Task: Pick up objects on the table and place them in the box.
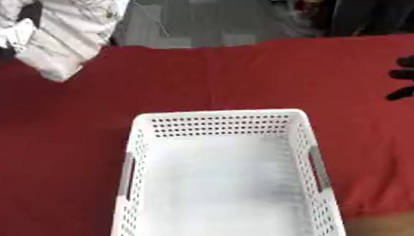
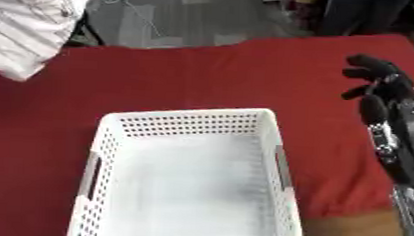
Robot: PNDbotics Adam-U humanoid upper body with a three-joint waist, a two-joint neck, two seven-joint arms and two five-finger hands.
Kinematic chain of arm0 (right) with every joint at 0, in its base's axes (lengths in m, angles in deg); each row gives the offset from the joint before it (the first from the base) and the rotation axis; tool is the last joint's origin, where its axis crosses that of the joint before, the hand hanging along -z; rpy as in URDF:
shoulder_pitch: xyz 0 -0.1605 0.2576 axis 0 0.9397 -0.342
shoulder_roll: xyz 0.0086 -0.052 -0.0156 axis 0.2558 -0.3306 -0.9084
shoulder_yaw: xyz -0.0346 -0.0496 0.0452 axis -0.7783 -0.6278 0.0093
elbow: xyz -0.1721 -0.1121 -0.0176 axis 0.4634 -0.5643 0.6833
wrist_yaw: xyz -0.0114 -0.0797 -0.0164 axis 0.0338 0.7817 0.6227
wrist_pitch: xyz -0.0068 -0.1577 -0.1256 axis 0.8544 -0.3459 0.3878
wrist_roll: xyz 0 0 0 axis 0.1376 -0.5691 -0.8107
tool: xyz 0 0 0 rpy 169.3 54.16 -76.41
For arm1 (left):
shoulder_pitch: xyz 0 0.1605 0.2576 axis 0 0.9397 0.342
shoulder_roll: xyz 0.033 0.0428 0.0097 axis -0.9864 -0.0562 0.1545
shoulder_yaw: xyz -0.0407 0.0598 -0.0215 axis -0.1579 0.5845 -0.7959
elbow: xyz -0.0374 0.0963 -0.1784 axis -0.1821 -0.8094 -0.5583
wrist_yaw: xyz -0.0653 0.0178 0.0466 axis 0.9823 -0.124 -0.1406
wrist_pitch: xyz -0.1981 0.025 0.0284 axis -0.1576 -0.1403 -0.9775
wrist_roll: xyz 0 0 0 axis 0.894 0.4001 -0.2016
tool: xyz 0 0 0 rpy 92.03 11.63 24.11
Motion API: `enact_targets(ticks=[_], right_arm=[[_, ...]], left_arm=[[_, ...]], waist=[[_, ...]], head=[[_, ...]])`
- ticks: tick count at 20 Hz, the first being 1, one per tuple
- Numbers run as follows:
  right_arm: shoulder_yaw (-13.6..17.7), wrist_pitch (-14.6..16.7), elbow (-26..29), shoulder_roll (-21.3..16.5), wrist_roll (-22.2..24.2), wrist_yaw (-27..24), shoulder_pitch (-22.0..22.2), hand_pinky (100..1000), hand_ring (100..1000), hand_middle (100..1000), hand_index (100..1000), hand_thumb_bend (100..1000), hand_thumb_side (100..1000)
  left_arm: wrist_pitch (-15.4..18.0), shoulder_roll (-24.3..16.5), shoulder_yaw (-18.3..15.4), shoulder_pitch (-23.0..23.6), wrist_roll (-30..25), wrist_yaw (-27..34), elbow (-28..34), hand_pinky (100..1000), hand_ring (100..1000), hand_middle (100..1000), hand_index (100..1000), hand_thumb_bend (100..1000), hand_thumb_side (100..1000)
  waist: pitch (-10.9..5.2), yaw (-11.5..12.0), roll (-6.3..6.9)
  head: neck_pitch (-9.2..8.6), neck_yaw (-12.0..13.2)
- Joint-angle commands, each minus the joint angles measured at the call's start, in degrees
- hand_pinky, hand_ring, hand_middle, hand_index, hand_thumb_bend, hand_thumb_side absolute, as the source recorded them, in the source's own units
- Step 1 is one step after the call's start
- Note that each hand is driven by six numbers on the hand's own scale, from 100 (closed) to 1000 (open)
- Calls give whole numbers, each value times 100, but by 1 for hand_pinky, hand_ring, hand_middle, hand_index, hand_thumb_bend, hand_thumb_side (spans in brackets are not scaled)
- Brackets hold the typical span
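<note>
Basket (image 1: 308,125): white, perforated, on the red cloth (image 1: 69,134), nothing inside.
Right hand (image 2: 379,80): right of the basket, above the cloth, fingers loosely spread, holding nothing.
Left hand (image 1: 8,36): far left of the basket, dark, fingers closed.
Striped white fabric (image 1: 61,28): held in that hand.

Red cloth (image 1: 61,133) lies bare around the open-topped white basket (image 2: 189,120).

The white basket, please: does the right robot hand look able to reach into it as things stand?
Probably yes. The right robot hand hovers over bare red cloth beyond the white basket's right rim, holding nothing, and nothing lies between them; the basket is open-topped.
</note>
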Motion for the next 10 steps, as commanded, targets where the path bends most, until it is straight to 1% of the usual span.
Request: enact_targets(ticks=[1, 7, 10], right_arm=[[2, -2, 89, -90, 20, -30, -2, 581, 777, 801, 893, 386, 927], [-16, 5, 89, -86, 48, -44, -13, 581, 777, 801, 893, 384, 926], [-23, 10, 89, -86, 57, -51, -18, 581, 777, 801, 893, 384, 926]], left_arm=[[219, -77, 180, -172, -102, 163, 111, 335, 112, 100, 155, 100, 372], [604, 102, 683, -332, -575, 340, 111, 335, 114, 100, 156, 100, 357], [781, 164, 940, -334, -857, 294, 111, 335, 114, 100, 156, 100, 351]], waist=[[-87, -12, -3], [-87, -45, 3], [-85, -56, 4]], head=[[-72, -4], [-80, 25], [-88, 32]])
